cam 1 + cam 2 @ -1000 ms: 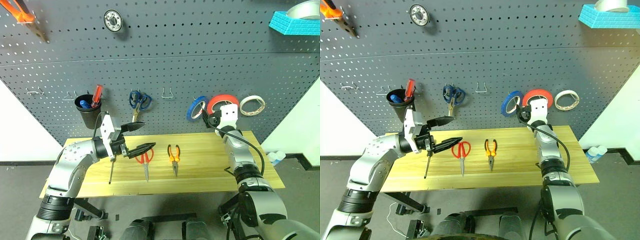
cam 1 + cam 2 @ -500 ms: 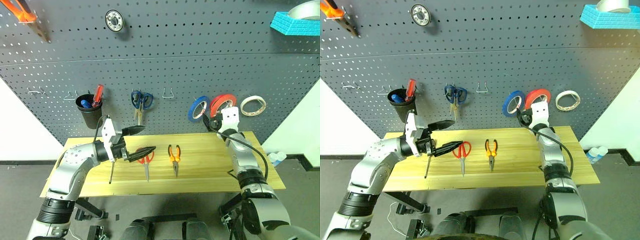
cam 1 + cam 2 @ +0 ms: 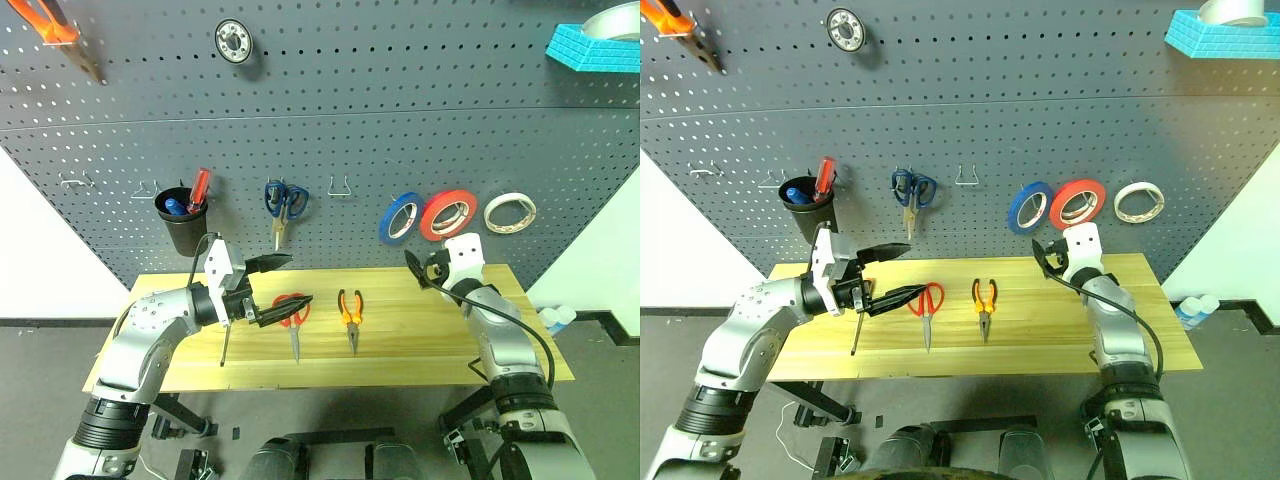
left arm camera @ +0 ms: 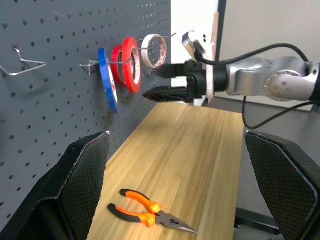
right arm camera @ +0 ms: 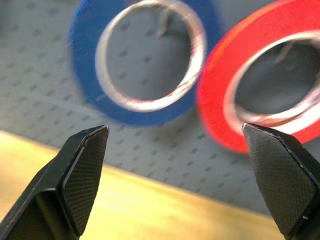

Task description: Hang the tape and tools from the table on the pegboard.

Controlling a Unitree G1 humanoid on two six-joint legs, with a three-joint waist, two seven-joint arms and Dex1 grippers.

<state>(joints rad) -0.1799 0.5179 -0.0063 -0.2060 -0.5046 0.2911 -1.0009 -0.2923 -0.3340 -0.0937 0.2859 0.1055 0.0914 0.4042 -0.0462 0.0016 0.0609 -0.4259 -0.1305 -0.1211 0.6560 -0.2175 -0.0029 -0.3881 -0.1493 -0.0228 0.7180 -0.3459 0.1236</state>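
The red tape hangs on a wire hook of the dark pegboard, seen close up as a red ring. My right gripper stands open and empty just below and in front of it, over the table. On the wood lie the slim screwdriver, the red-handled scissors and the orange-and-black pliers. My left gripper hovers open and empty above the scissors' handles and hides the screwdriver's handle.
A blue roll and a whitish roll flank the red tape. Blue-handled scissors, a black cup holding a red-handled screwdriver, and an empty wire hook also occupy the board. A teal tray sits top right.
My right gripper has drawn back and down from the red tape, which stays hanging on its hook. The left gripper has kept its place.
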